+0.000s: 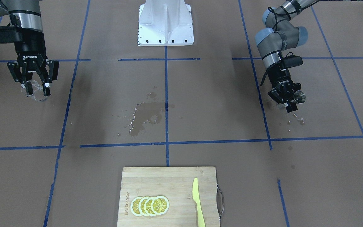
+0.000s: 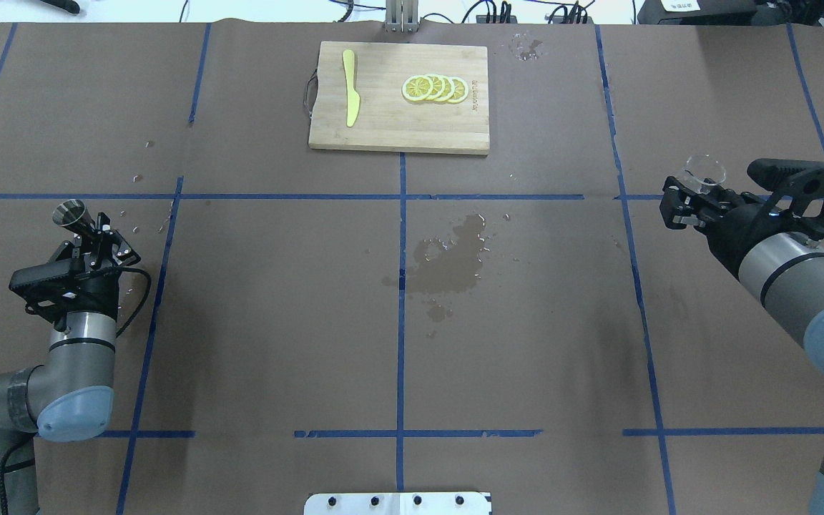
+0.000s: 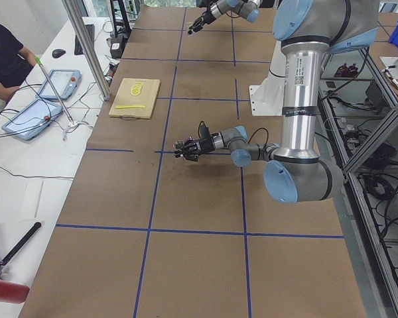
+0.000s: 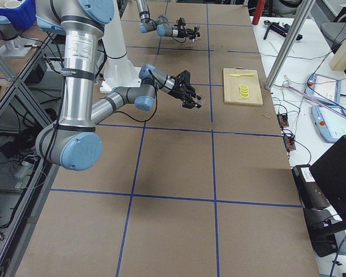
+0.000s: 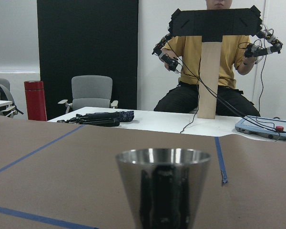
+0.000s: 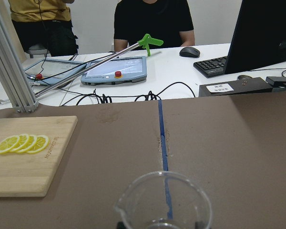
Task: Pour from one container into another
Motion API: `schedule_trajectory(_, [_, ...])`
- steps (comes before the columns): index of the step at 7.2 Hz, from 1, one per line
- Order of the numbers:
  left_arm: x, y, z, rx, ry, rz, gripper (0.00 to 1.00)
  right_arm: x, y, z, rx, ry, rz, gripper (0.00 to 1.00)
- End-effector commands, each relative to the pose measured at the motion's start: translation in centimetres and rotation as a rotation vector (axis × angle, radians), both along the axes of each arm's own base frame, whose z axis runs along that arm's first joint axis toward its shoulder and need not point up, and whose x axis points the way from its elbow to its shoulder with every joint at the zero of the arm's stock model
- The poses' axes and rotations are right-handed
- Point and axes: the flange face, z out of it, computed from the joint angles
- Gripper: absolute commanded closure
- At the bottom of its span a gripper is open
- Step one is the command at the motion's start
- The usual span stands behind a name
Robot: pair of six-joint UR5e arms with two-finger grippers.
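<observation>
The cutting board [image 2: 398,129] lies at the far middle of the paper-covered table [image 2: 276,322], with a yellow knife [image 2: 350,96] and a fanned row of lemon slices [image 2: 435,88] on it, and everything else sits nearer the robot than the board does. Well off to the board's left side, the left gripper [image 2: 91,230] is clamped on a small metal cup [image 2: 69,212], its fingers pressed against the cup's lower part while the wide mouth points up. The left wrist view shows the cup upright in front of the camera, but not whether anything is in it. Well off to the board's right side, the right gripper [image 1: 37,90] is closed around a clear glass beaker [image 1: 38,97] with a pouring lip, held above the paper. Whether it holds liquid cannot be told from the right wrist view. The two containers are far apart, one at each side of the board. A dark wet patch [image 2: 451,261] stains the paper just on the robot's side of the board, near the centre tape line, and a few droplets [image 1: 295,119] lie close to the metal cup.
</observation>
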Motion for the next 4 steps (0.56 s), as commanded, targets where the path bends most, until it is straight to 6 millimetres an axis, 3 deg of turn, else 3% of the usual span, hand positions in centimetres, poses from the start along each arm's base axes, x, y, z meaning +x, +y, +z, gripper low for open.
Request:
schedule_trajectory(1, [1.0, 0.3, 0.3, 0.012, -0.01, 0.001, 1.0, -0.1, 0.0, 0.3, -0.002, 0.005, 0.001, 1.0])
schedule_trajectory(2, [2.4, 0.0, 0.1, 0.012, -0.007, 0.002, 1.0, -0.2, 0.0, 0.2, 0.0, 0.005, 0.002, 1.0])
schedule_trajectory(4, [2.7, -0.1, 0.1, 0.012, -0.008, 0.002, 1.0, -0.3, -0.1, 0.4, -0.002, 0.007, 0.002, 1.0])
